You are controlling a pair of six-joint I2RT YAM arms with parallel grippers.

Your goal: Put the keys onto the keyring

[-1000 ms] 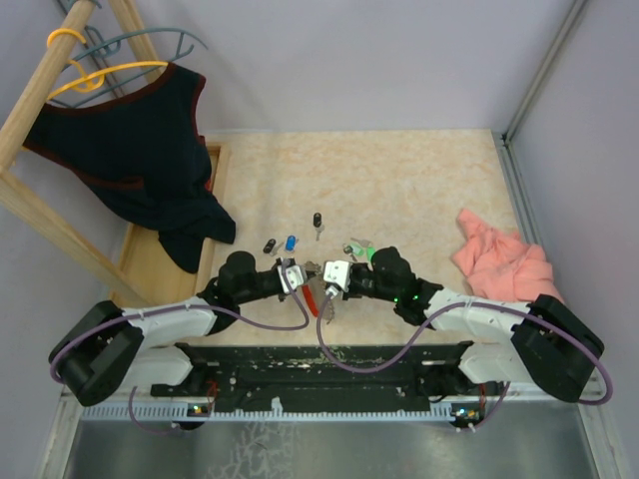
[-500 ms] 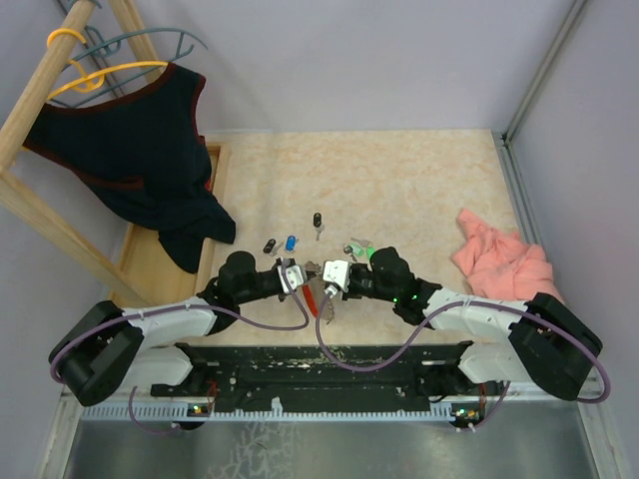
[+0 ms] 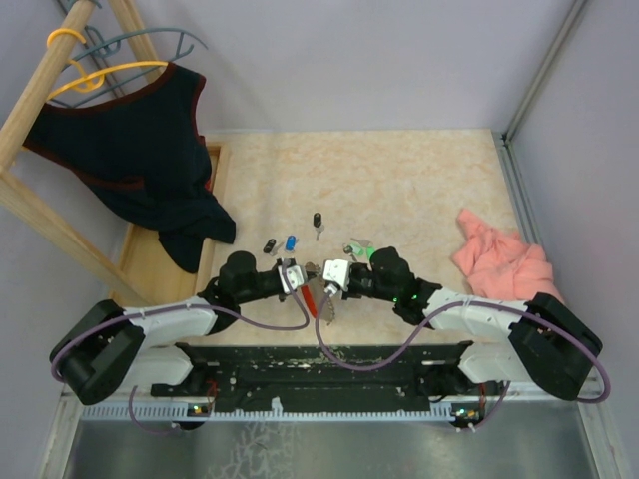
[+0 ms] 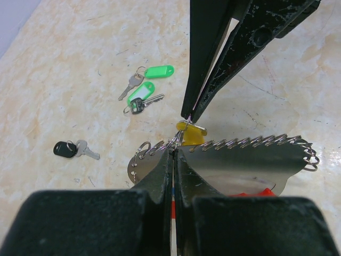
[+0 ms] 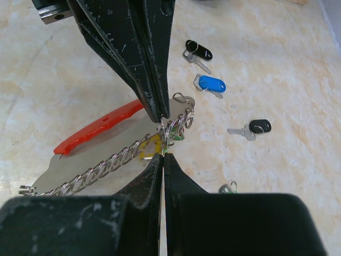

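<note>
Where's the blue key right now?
Top view: the small blue plastic-headed key lies loose on the beige marbled table, just beyond the left tool, with a black-headed key immediately to its left.

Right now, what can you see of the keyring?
The keyring sits low between the arms: a shiny crescent-shaped metal plate edged with a row of small wire rings, with a red plastic band along its other side. The left pincer is shut on a ring at one end, tip to tip with the shut right pincer; a yellow key tag shows behind.
</note>
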